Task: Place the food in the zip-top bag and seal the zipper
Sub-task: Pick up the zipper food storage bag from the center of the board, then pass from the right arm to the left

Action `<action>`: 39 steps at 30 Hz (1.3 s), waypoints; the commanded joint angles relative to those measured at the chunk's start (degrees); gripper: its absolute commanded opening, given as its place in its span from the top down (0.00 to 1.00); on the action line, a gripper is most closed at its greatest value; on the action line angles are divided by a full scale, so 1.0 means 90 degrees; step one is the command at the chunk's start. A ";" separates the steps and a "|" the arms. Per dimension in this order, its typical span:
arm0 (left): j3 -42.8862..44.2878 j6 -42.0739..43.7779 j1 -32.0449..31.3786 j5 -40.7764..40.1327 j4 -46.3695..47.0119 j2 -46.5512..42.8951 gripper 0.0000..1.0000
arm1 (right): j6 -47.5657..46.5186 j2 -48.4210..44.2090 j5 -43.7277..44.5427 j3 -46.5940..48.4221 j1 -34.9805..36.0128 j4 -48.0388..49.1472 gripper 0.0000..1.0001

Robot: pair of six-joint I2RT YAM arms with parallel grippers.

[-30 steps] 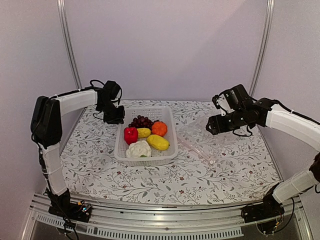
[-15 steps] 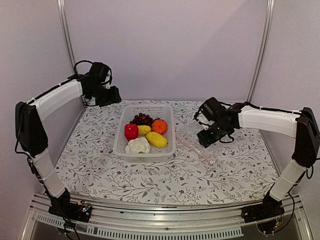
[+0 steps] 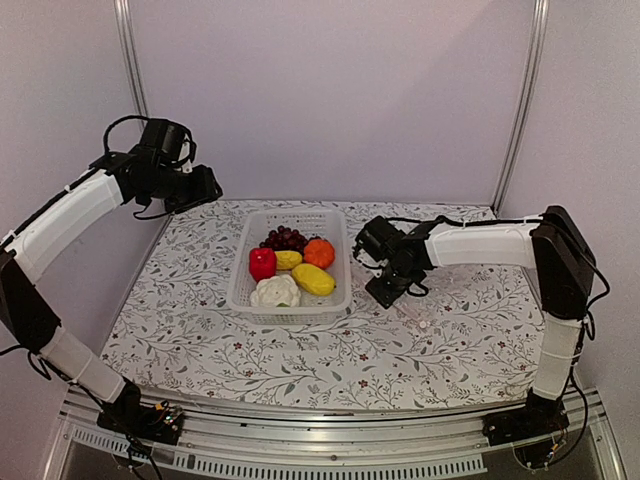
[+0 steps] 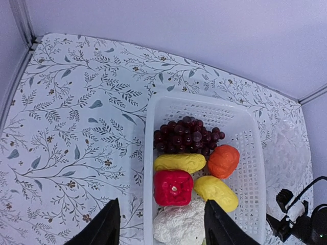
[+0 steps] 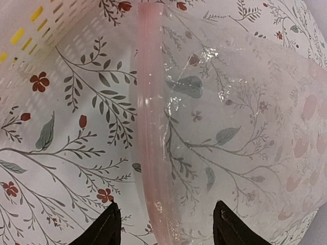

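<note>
The food lies in a white perforated basket (image 3: 245, 272): grape bunch (image 3: 284, 241), red pepper (image 3: 262, 266), orange fruit (image 3: 319, 255), two yellow pieces (image 3: 315, 283) and cauliflower (image 3: 277, 295). It also shows in the left wrist view, with the pepper (image 4: 173, 187) in the middle. The clear zip-top bag (image 3: 440, 270) lies flat right of the basket. Its pinkish zipper strip (image 5: 153, 132) runs down the right wrist view. My right gripper (image 5: 166, 229) is open, low over that strip. My left gripper (image 3: 200, 190) is open and empty, high at the back left.
The floral tablecloth (image 3: 300, 360) covers the table. The basket wall (image 5: 46, 30) stands just left of the bag's mouth. Metal posts (image 3: 130, 70) rise at the back corners, with walls close on both sides.
My right gripper has swung left and down to the bag's mouth beside the basket. My left arm has risen and drawn back to the left, away from the basket.
</note>
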 commanded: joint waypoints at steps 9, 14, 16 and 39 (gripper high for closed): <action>0.0004 -0.0082 -0.0050 -0.0038 -0.0094 -0.0237 0.44 | 0.0142 0.0890 0.1201 0.0277 0.0029 0.0348 0.46; -0.0004 -0.0183 -0.0052 0.0037 0.0003 -0.0203 0.45 | 0.0503 0.0567 0.1653 0.0090 -0.0059 0.0542 0.66; -0.0014 -0.0250 -0.0046 0.0113 0.0083 -0.0188 0.45 | 0.0530 0.0340 0.1807 0.0024 -0.0117 0.0594 0.72; 0.0249 -0.0312 -0.1966 0.1023 0.2241 0.1022 0.41 | 0.1870 -0.1949 -0.0198 0.0702 -0.0498 -0.0284 1.00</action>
